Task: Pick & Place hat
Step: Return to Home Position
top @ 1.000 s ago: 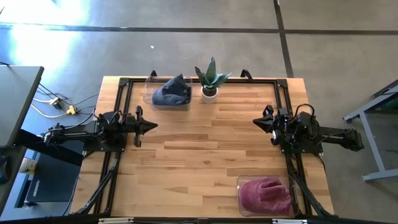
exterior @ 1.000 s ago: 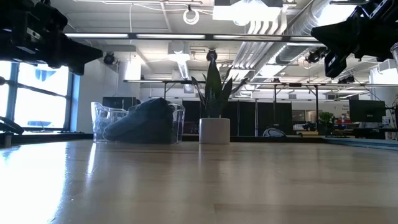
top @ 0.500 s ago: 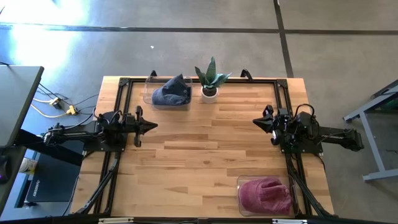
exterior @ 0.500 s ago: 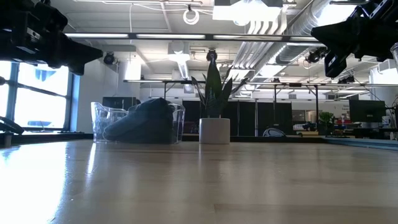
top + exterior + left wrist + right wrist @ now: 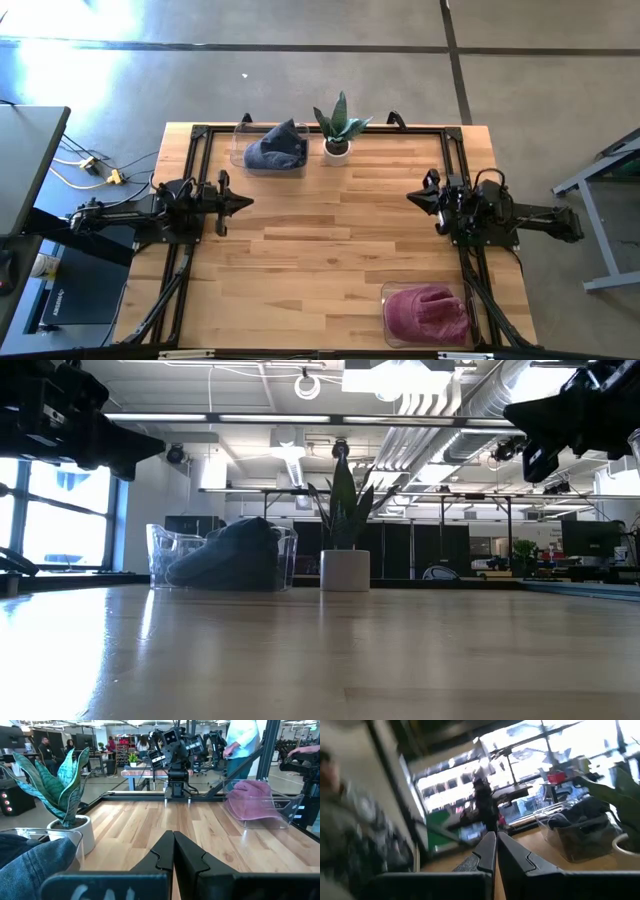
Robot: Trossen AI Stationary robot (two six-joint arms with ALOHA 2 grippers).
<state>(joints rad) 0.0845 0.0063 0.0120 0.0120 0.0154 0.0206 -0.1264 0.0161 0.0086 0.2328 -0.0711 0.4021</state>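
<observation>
A blue denim hat (image 5: 277, 147) lies in a clear bin (image 5: 244, 150) at the table's far edge, left of centre; it also shows in the low view (image 5: 228, 555). A pink hat (image 5: 427, 312) lies in another clear bin (image 5: 388, 295) at the near right; the left wrist view shows it too (image 5: 251, 799). My left gripper (image 5: 246, 201) is shut and empty above the table's left side. My right gripper (image 5: 410, 197) is shut and empty above the right side.
A potted plant (image 5: 338, 130) in a white pot stands at the far edge, next to the blue hat's bin. Bare wood (image 5: 330, 230) lies between the two grippers. People show in the room beyond the table (image 5: 243, 740).
</observation>
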